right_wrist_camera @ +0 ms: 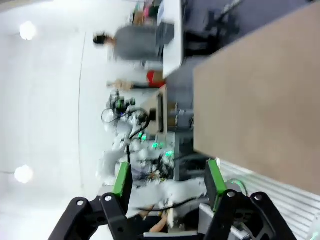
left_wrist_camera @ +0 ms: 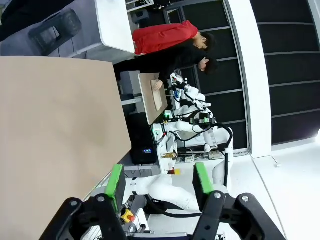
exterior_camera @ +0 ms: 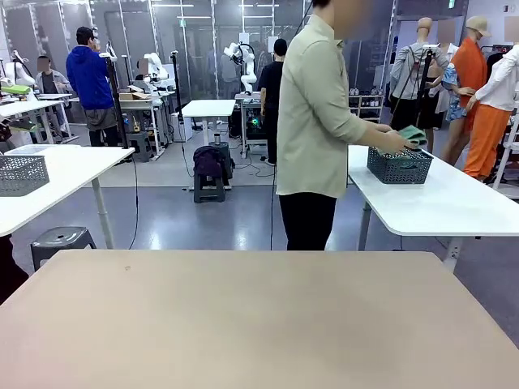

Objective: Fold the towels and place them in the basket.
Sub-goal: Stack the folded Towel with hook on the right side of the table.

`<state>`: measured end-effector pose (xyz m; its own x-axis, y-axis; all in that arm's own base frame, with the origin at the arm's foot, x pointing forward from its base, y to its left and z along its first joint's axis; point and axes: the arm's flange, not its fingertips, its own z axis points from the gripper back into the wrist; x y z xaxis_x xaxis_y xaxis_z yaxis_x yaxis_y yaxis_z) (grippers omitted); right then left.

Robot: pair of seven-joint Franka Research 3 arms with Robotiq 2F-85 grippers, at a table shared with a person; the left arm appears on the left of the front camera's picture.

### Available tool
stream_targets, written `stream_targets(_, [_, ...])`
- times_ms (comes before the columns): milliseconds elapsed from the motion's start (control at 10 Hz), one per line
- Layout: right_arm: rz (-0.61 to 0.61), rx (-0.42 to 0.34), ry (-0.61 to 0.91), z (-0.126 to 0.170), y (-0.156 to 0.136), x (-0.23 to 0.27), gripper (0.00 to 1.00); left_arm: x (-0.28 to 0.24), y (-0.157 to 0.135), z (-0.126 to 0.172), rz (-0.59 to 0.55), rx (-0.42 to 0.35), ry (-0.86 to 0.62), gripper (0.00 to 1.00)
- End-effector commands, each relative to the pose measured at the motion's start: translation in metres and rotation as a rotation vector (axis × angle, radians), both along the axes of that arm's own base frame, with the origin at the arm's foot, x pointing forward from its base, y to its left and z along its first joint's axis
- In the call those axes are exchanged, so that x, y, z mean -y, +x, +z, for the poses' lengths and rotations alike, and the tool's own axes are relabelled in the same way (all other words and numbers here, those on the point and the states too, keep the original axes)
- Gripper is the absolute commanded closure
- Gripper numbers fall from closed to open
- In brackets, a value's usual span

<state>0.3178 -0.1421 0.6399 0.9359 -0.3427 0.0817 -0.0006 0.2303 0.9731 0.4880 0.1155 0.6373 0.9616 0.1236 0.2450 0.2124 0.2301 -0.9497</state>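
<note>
A person in a pale green shirt stands past my table's far edge, turned to the white side table at the right. Their hands hold a mint-green towel over the dark wire-mesh basket on that table. My left gripper is open with nothing between its green pads, off the side edge of the beige table. My right gripper is also open and holds nothing, likewise off that table's edge.
The beige tabletop before me is bare. A paler grey mesh basket stands on a white table at the left. A grey stool sits on the floor beyond the table's left corner. Other people and benches are farther back.
</note>
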Motion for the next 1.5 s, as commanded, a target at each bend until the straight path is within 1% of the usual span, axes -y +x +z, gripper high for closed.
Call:
stream_targets(0, [0.099,-0.047,0.054,0.0,0.006,0.008,0.26,-0.006,-0.003,0.0,-0.015,-0.036,-0.013,0.3])
stream_targets(100, [0.116,-0.049,0.08,0.002,0.006,0.012,0.26,-0.014,-0.004,-0.003,-0.026,-0.027,-0.024,0.3])
stream_targets(300, [0.141,-0.057,0.145,0.003,0.007,0.024,0.26,-0.042,0.0,-0.012,-0.065,-0.057,-0.093,0.3])
stream_targets(500, [0.173,-0.061,0.142,0.005,0.017,0.052,0.26,-0.07,0.001,-0.017,-0.081,-0.064,-0.13,0.3])
stream_targets(600, [0.18,-0.046,0.147,0.008,0.02,0.065,0.26,-0.08,0.002,-0.017,-0.069,-0.064,-0.134,0.3])
stream_targets(800, [0.202,-0.026,0.171,0.006,0.022,0.077,0.26,-0.096,0.002,-0.009,-0.08,-0.041,-0.187,0.3])
stream_targets(1000, [0.199,-0.01,0.225,-0.008,0.021,0.079,0.26,-0.11,0.0,0.003,-0.079,-0.011,-0.213,0.3])
stream_targets(1200, [0.195,0.011,0.245,-0.013,0.019,0.081,0.26,-0.121,-0.001,0.006,-0.083,-0.009,-0.218,0.3])
stream_targets(1400, [0.21,0.026,0.232,-0.009,0.02,0.085,0.26,-0.123,0.001,0.006,-0.086,-0.011,-0.205,0.3])
